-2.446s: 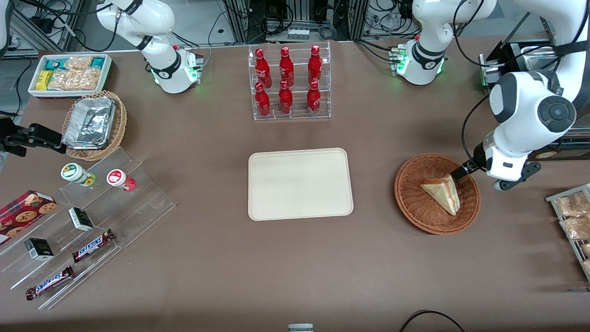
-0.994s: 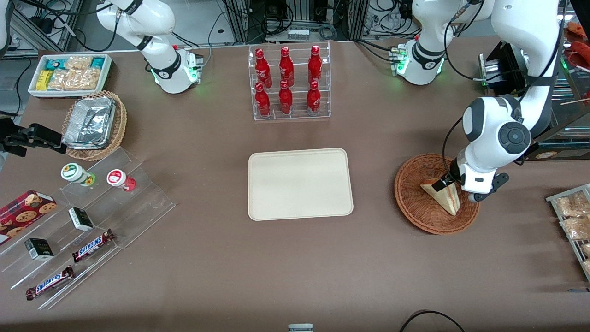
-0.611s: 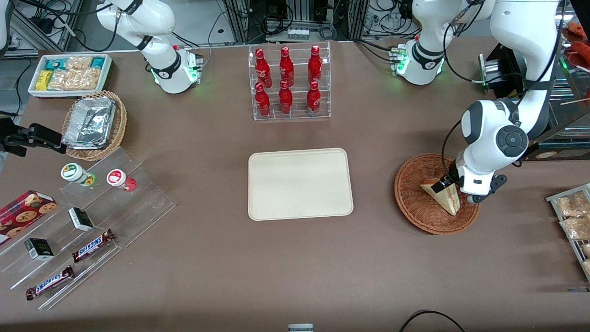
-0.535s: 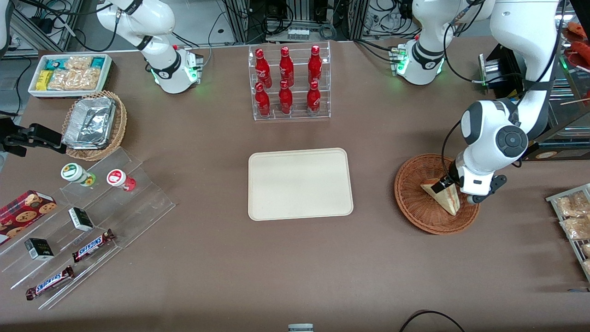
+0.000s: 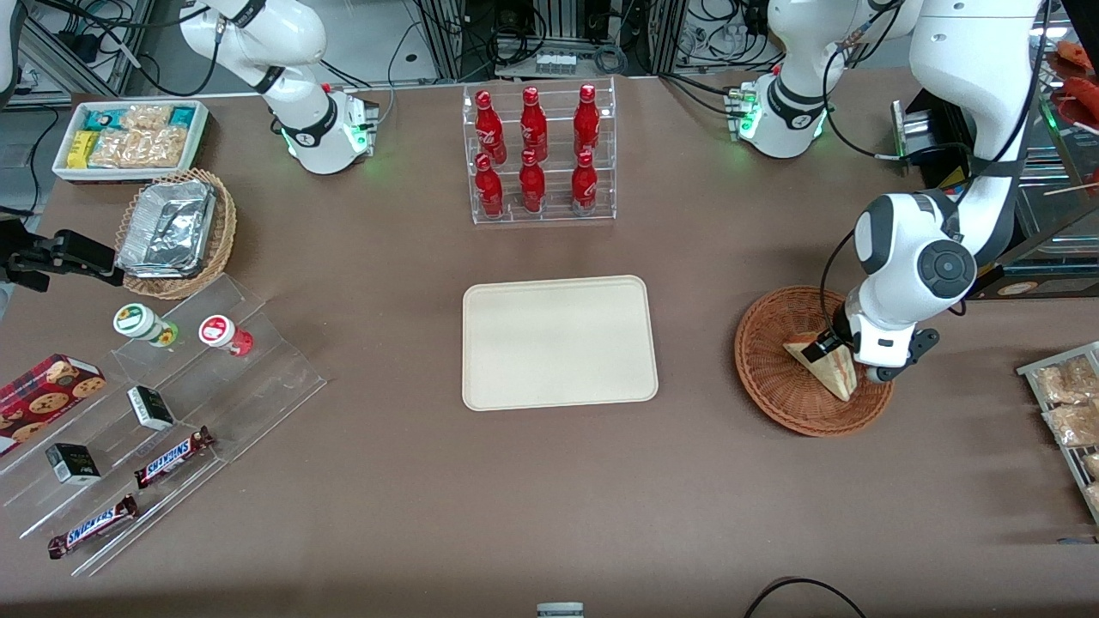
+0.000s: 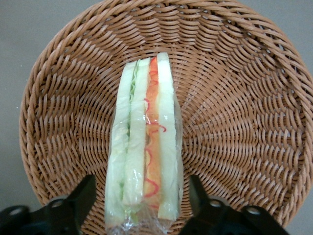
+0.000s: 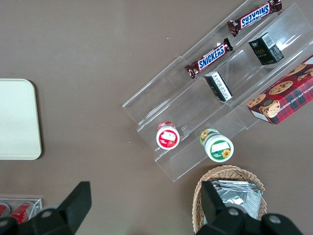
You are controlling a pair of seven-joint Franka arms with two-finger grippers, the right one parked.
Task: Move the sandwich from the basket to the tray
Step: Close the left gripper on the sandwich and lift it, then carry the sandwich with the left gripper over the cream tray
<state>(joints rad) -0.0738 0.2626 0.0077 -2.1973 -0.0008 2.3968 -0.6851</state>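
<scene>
The sandwich (image 5: 826, 365), a plastic-wrapped wedge of pale bread with red and green filling (image 6: 145, 164), lies in the round reddish-brown wicker basket (image 5: 773, 378) toward the working arm's end of the table. My left gripper (image 5: 834, 348) is low over the basket, open, with one black finger (image 6: 80, 200) on each side of the sandwich's wide end and a gap between each finger and the wrap. The basket's woven wall (image 6: 244, 98) fills the left wrist view. The cream-beige tray (image 5: 560, 342) lies flat at the table's middle, with nothing on it.
An acrylic rack of red bottles (image 5: 537, 154) stands farther from the front camera than the tray. A wire rack of snack packets (image 5: 1069, 412) sits at the working arm's table edge. A tan foil-container basket (image 5: 176, 232), jars and tiered snack shelves (image 5: 154, 412) lie toward the parked arm's end.
My left gripper has come down from beside the basket's rim to over the sandwich, and in the last second has crept slightly lower and toward the tray. The sandwich has not moved.
</scene>
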